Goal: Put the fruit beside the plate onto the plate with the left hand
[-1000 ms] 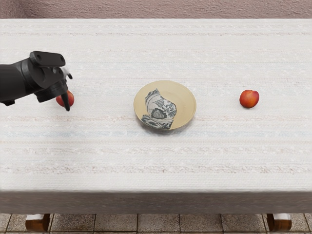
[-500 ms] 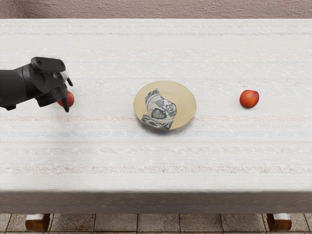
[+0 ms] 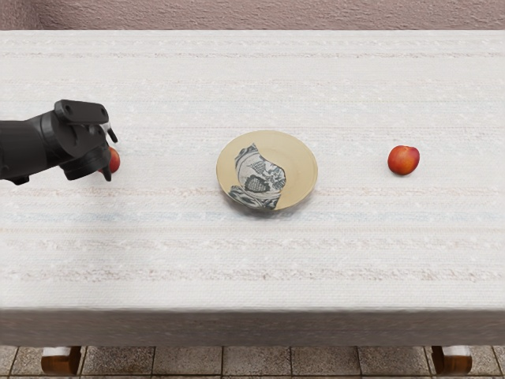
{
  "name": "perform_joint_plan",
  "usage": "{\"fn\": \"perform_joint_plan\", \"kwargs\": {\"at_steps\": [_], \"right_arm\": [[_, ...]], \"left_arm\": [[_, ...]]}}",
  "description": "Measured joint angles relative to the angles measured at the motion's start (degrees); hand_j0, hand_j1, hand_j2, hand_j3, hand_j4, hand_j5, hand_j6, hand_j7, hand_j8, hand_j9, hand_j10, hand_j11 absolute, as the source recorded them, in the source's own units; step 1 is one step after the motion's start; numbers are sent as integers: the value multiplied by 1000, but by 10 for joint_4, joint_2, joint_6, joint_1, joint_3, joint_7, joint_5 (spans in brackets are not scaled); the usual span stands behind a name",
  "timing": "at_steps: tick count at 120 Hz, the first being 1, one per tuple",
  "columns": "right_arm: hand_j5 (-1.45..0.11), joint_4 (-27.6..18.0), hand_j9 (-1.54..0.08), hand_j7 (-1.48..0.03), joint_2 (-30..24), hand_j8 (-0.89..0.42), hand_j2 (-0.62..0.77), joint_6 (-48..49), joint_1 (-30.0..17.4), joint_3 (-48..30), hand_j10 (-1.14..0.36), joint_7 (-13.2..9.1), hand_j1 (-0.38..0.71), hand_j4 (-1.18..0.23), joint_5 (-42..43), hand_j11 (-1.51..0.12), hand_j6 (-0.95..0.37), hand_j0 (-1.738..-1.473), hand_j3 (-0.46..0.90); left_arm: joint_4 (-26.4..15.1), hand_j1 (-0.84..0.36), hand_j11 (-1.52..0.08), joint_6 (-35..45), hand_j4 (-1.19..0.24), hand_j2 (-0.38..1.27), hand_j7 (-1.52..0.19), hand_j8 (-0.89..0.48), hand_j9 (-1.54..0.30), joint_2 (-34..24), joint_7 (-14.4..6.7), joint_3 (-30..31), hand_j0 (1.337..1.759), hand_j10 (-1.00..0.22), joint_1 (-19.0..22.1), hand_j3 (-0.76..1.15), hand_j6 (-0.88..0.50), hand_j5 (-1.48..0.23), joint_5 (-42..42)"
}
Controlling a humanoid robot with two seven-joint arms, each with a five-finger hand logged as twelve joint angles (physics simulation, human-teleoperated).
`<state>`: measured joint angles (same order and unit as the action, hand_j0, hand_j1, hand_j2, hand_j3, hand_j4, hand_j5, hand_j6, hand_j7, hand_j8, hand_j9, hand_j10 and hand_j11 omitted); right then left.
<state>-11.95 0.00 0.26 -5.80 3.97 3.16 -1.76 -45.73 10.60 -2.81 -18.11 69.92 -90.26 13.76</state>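
The left hand [image 3: 84, 145] sits low over the fruit [image 3: 115, 160] at the left of the tabletop [image 3: 252, 260], covering most of it, so that only a red sliver shows at the hand's right edge. Whether the hand has closed on the fruit or only rests against it I cannot tell from this angle, because the dark palm hides the contact. The fruit appears to lie on the cloth, well apart from the plate [image 3: 297, 155].

The main risk is a poor hold. The fruit is round and smooth, and if it is pinched off-centre it could squirt out sideways and roll along the tabletop, probably further left and out of easy reach. A lift begun before the grip is firm would leave it behind or drop it partway across the long bare stretch to the plate. At the far end, the plate is shallow with a low rim, so a release from too high or too near the edge could let the fruit roll off again (a peach-like thing will not stay where it lands).

A second fruit [image 3: 403, 159] lies on the plate's other side, also well apart from it. It sits on the right arm's side, and no right arm shows.

The plate holds nothing; only its dark painted pattern marks the lower left of its face.
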Motion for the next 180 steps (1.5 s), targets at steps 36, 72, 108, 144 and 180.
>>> {"fn": "perform_joint_plan", "kwargs": {"at_steps": [36, 72, 108, 144, 180], "right_arm": [[-29, 0, -29, -29, 0, -22, -5, 0, 0, 0, -22, 0, -322, -22, 0, -29, -22, -1658, 0], [-29, 0, -29, -29, 0, -22, -5, 0, 0, 0, -22, 0, -322, -22, 0, -29, -22, -1658, 0], [-29, 0, -29, -29, 0, -22, -5, 0, 0, 0, -22, 0, -322, -22, 0, -29, -22, -1658, 0], [-29, 0, -29, -29, 0, -22, -5, 0, 0, 0, -22, 0, -322, -22, 0, -29, -22, -1658, 0], [-29, 0, -29, -29, 0, -22, -5, 0, 0, 0, -22, 0, -322, -22, 0, -29, -22, -1658, 0]], "left_arm": [[0, -85, -471, 2, -363, 74, -471, -364, -471, 3, 0, 0, 1658, -363, 7, 0, -364, -471, 0], [0, -274, -724, -4, -561, 134, -721, -502, -725, 3, -1, -1, 1657, -555, 7, 0, -487, -715, 10], [-6, -376, -932, -9, -616, 287, -925, -353, -930, -1, -2, -5, 1653, -599, -4, 0, -327, -943, 26], [-21, -407, -951, -70, -591, 337, -931, -329, -946, -73, -2, -40, 1652, -605, -66, 0, -312, -942, 24], [-40, -410, -950, -242, -589, 337, -936, -326, -943, -109, -2, -127, 1651, -594, -142, 0, -302, -929, 23]]}}
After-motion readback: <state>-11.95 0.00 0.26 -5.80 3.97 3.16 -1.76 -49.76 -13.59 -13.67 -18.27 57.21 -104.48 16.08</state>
